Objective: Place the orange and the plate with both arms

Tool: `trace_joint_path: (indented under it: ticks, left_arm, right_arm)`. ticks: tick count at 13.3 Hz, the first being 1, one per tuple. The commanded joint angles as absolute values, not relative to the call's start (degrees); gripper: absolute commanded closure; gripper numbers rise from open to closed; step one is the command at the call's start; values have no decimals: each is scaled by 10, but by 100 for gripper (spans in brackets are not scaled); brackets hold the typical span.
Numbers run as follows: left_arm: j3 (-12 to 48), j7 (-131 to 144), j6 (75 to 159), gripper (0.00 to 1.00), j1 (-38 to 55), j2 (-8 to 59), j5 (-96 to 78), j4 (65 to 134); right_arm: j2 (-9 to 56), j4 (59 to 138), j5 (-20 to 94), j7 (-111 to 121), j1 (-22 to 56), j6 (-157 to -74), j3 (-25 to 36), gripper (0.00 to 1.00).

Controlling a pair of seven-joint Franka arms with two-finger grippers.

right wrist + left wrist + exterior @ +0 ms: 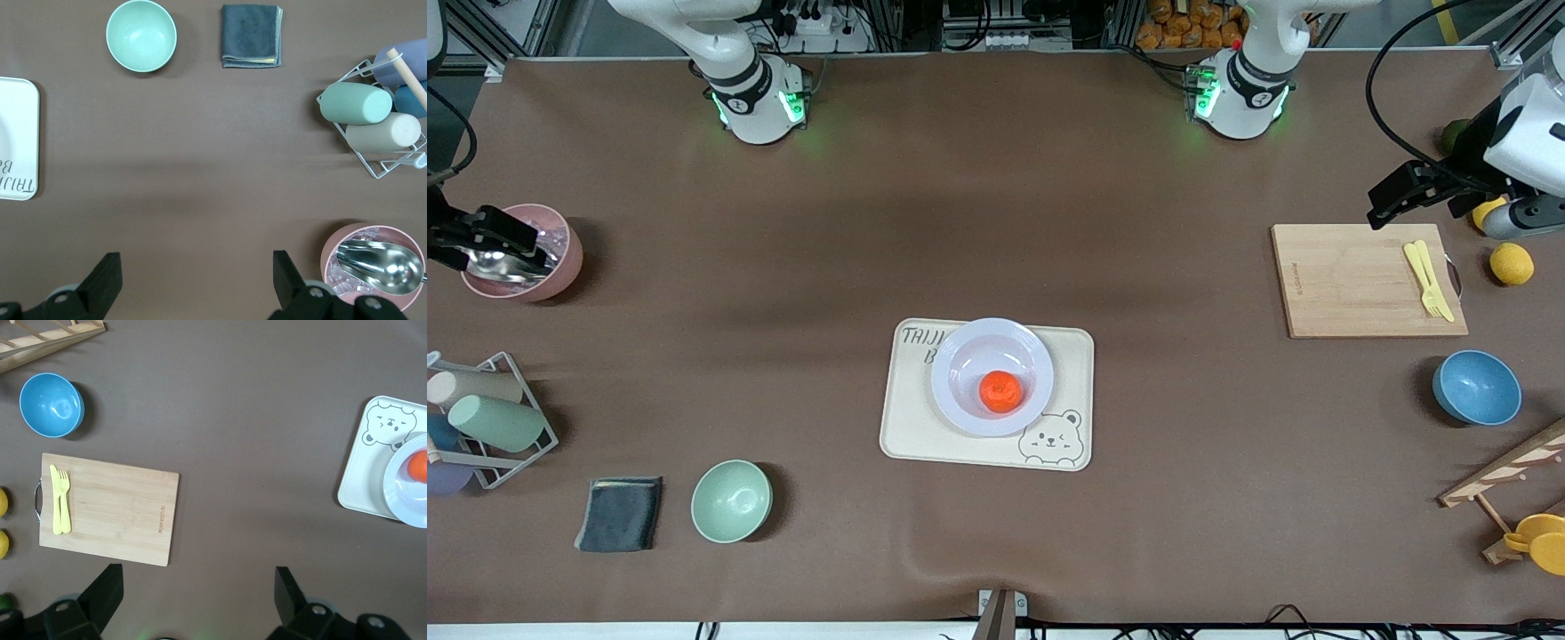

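Observation:
The orange [1000, 391] lies in the pale lavender plate [967, 352]. The plate rests on a cream tray with a bear drawing [1067, 356] in the middle of the table. The left wrist view shows the orange [419, 465], the plate [403, 501] and the tray [373, 457] at its edge. My left gripper [1394, 203] is open and empty, up over the cutting board's corner at the left arm's end of the table; it is also in the left wrist view [198, 577]. My right gripper [511, 242] is open and empty over the pink bowl; it is also in the right wrist view [195, 260].
A wooden cutting board [1352, 284] holds a yellow fork and knife [1429, 280], with lemons [1512, 263] beside it. A blue bowl [1476, 388] and a wooden rack [1507, 476] stand nearer the camera. A pink bowl with a metal scoop [560, 258], a cup rack [489, 418], a grey cloth [620, 514] and a mint bowl [731, 500] are at the right arm's end.

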State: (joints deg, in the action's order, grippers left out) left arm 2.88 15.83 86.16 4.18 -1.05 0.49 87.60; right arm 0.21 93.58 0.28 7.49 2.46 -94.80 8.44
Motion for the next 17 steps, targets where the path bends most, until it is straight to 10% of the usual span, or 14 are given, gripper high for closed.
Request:
trace_joint_path:
  ticks: [1,17]
  left_arm:
    - [12,147,855,0,50,-20,-6,884]
    - [9,127,846,0,44,-22,-9,878]
  right_arm:
    - [-4,934,9,62,31,-945,85,0]
    - [4,929,11,77,29,-949,87,0]
